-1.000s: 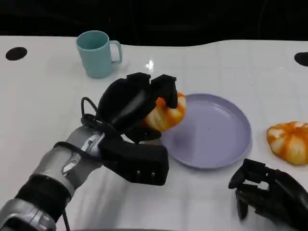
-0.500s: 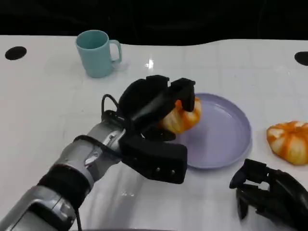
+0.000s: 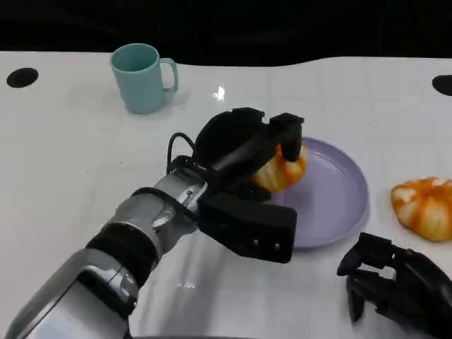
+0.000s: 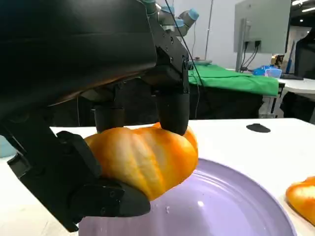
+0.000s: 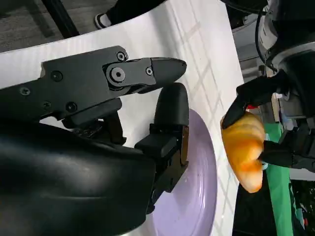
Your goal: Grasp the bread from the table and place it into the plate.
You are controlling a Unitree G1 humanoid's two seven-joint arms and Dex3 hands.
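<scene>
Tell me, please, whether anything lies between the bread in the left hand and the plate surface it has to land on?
Nothing visible does. The left hand holds the bread over the left part of the plate, and the left wrist view shows bare purple plate beneath it. The second bread and the mug sit off to the sides.

left forearm (image 3: 106, 265): silver metal tube, ringed by black bands
left hand (image 3: 244, 166): matte black, rounded shell, blocky fingers; a flat black plate with small screws
cable (image 3: 176, 145): thin black loop at the left wrist
right hand (image 3: 395, 286): matte black, angular segmented fingers (image 5: 167, 115) with round silver screw heads
</scene>
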